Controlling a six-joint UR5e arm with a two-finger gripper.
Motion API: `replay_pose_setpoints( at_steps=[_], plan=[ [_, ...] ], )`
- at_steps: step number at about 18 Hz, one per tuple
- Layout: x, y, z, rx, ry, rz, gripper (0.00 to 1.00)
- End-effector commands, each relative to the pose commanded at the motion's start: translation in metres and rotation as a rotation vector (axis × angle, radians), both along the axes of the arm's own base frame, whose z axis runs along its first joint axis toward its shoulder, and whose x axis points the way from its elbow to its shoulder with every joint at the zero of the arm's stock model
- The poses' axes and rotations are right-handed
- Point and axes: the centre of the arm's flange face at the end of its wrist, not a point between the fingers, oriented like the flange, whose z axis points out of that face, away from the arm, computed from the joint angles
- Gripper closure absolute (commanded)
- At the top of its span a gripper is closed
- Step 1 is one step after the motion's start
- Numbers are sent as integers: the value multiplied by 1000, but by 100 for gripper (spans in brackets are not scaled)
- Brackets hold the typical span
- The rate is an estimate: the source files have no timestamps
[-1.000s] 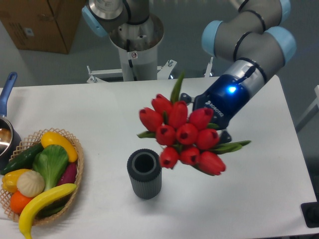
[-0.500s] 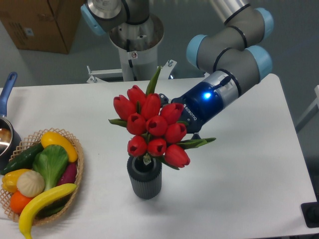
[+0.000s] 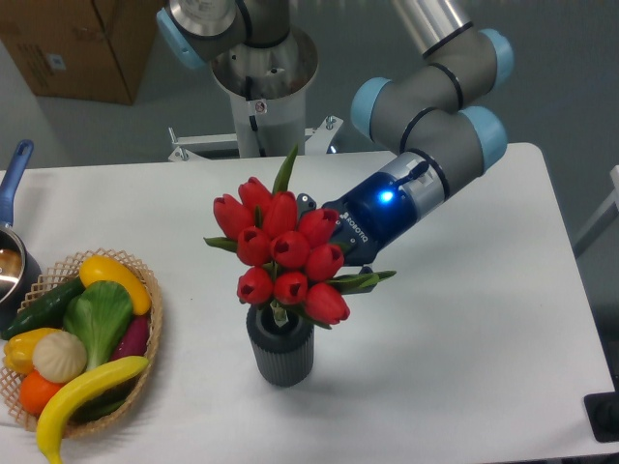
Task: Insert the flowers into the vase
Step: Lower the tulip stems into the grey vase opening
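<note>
The flowers, a bunch of red tulip heads with green leaves, hang directly over the vase, a dark grey ribbed cylinder in the middle of the white table. A stem end dips into the vase's mouth. My gripper reaches in from the right behind the bunch and holds it by the stems. The tulip heads hide its fingers.
A wicker basket with toy vegetables and fruit sits at the left front of the table. A pot with a blue handle stands at the left edge. The robot's base rises behind the table, with a cardboard box beyond it.
The arm carried the bunch leftward from right of the vase to over it, then lowered it slightly, so a stem end now enters the mouth.
</note>
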Motion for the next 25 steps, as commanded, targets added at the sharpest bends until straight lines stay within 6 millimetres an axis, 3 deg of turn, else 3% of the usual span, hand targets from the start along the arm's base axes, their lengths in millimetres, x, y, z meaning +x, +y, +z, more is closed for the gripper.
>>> replay_pose_setpoints(
  at_steps=[8, 9, 11, 12, 14, 17, 21, 25],
  plan=[
    [10, -5, -53, -3, 8, -2, 67],
    [9, -6, -59, -3, 8, -1, 60],
    [7, -6, -66, -8, 2, 2, 26],
    [7, -9, -70, -12, -6, 6, 22],
    [3, -16, -73, -16, -11, 19, 2],
    [-7, -30, -77, -43, 2, 50, 0],
    [-12, -47, -61, -78, 47, 84, 0],
    [-11, -52, -58, -137, 85, 93, 0]
  ],
)
